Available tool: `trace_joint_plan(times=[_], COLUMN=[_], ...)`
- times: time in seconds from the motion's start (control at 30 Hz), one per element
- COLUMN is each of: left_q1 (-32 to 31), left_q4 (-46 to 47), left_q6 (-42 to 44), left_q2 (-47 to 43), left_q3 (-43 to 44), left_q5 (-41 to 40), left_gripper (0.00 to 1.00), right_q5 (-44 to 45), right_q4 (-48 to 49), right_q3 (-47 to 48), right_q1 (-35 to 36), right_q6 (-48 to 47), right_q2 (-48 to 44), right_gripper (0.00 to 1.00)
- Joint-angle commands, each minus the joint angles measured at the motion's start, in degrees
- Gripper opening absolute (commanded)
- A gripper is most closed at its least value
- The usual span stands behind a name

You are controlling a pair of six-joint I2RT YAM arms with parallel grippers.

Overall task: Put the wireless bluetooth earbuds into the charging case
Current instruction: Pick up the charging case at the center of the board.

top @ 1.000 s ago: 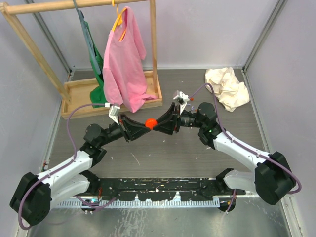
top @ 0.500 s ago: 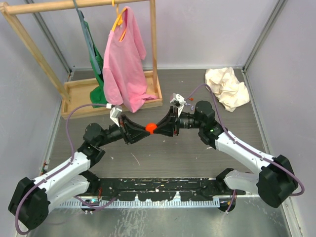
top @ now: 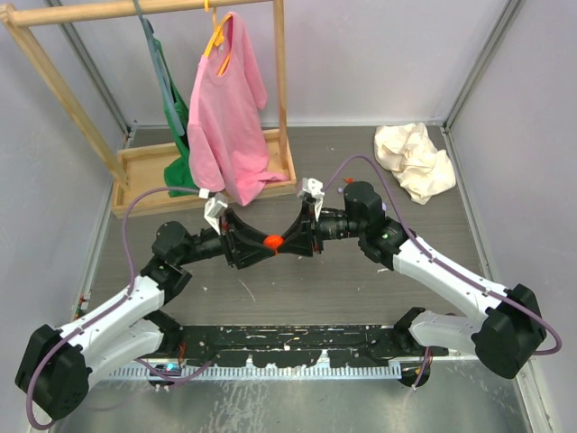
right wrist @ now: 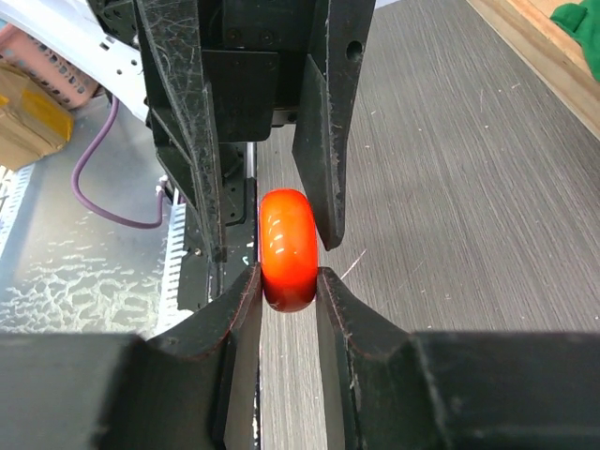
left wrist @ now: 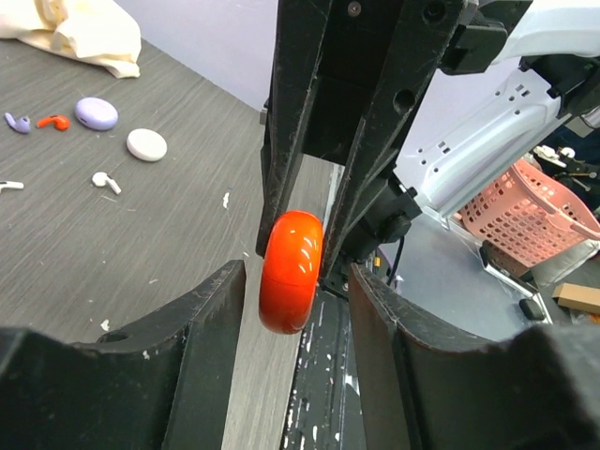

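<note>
Both arms have carried the red case (top: 269, 241) a little nearer, held over the middle of the surface (top: 297, 280). The right gripper (right wrist: 288, 277) is clamped on its broad faces, while the left gripper (left wrist: 295, 281) stands apart, a finger on either side. A red earbud (left wrist: 53, 121), a lilac earbud (left wrist: 14, 122) and a white earbud (left wrist: 106, 180) lie on the surface by a lilac case (left wrist: 97, 113) and a white case (left wrist: 147, 144), near the cream cloth (left wrist: 70, 33) at far right.

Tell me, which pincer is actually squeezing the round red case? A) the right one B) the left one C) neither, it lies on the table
A: in the right wrist view the right pincer presses on both sides of the red case, while the left pincer stands open with gaps around it.
</note>
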Motion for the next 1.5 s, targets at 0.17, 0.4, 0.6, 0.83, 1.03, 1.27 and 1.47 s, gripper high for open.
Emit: trace_joint_plan(times=[0.17, 0.4, 0.6, 0.83, 1.03, 1.27, 1.47], left_q1=[0.1, 0.1, -0.1, -0.1, -2.1, -4.4, -5.5], left_q4=[-0.8, -0.4, 0.3, 2.7, 3.5, 2.1, 1.8], left_q6=[2.7, 2.6, 3.2, 5.0, 10.5, 17.6, 19.1], left_q2=[-0.3, 1.3, 1.0, -0.4, -3.0, -3.8, -3.8], left_q3=[1.5, 1.8, 1.5, -0.9, -2.7, -2.8, -2.6], left_q5=[2.7, 3.3, 3.2, 1.8, 0.8, 1.3, 2.7], left_gripper=[0.52, 0.45, 0.31, 0.00, 0.00, 0.00, 0.00], right_q5=[1.9, 2.6, 3.5, 5.3, 9.2, 11.5, 13.6], right_q4=[-3.4, -5.2, -6.5, -7.0, -7.0, -7.3, -8.8], right_q3=[4.8, 5.9, 6.8, 6.8, 6.9, 6.9, 7.0], right_q1=[0.9, 2.1, 3.1, 3.6, 4.8, 5.8, 6.0], right_q6=[-3.6, -4.9, -5.9, -6.6, -7.4, -8.9, -10.2], right_q2=[-0.6, -0.1, 0.5, -0.4, -1.1, -1.3, -1.5], right_gripper=[0.11, 0.12, 0.12, 0.28, 0.53, 0.57, 0.57])
